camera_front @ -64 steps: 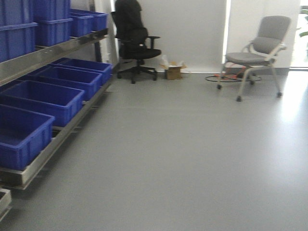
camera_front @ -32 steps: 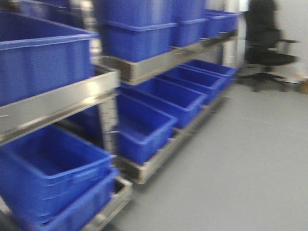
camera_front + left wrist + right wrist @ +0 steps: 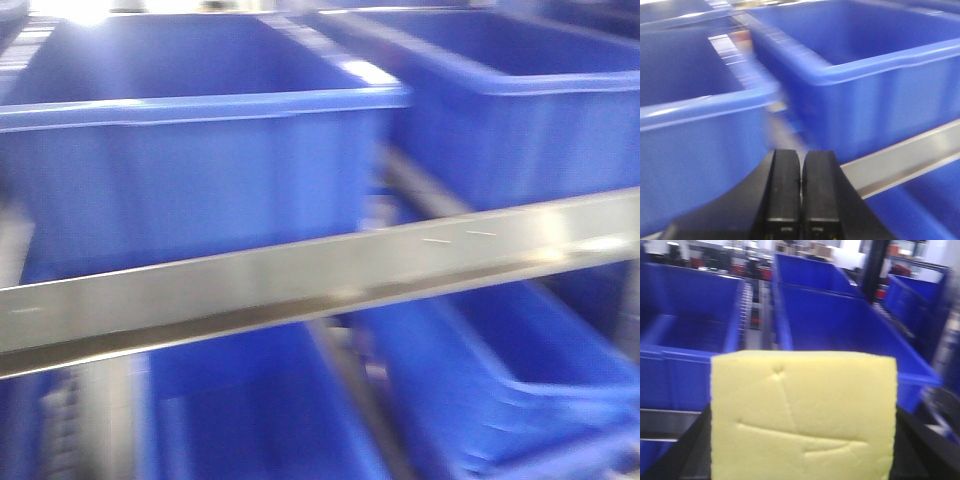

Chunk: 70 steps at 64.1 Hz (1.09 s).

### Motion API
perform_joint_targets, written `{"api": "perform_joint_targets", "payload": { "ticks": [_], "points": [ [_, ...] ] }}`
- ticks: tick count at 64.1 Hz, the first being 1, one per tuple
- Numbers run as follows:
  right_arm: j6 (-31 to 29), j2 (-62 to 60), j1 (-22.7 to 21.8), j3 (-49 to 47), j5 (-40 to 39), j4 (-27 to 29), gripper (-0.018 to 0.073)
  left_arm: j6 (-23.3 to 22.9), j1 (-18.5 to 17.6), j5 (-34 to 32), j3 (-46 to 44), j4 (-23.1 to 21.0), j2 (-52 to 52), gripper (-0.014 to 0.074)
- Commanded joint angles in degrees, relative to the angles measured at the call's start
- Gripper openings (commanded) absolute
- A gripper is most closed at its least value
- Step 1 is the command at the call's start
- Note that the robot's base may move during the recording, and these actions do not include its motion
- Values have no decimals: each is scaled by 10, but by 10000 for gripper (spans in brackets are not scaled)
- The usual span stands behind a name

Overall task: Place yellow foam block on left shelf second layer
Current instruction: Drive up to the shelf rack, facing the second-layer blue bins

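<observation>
Left jaws pressed together, empty; right jaws clamp yellow foam block (image 3: 804, 415).

Low in the front view, heavily blurred: left lower bin (image 3: 250, 420) and right lower bin (image 3: 510, 370), both blue, side by side with a gap between. Far back in the right wrist view: dark upright post (image 3: 874, 267), brown cartons (image 3: 815, 247) along the top edge, red smudges (image 3: 896, 249) too blurred to name, far blue bin (image 3: 912, 297) just right of the post.
</observation>
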Motion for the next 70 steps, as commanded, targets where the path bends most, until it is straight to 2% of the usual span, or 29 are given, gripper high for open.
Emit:
{"api": "perform_joint_targets", "payload": {
  "ticks": [1,70],
  "points": [
    [-1,10,-3,-17,-55,-3,319,-2,-4,-49,16,-2,-7,136],
    [-1,11,-3,-17,-55,-3,319,-2,-4,-49,16,-2,-7,136]
  ]
}}
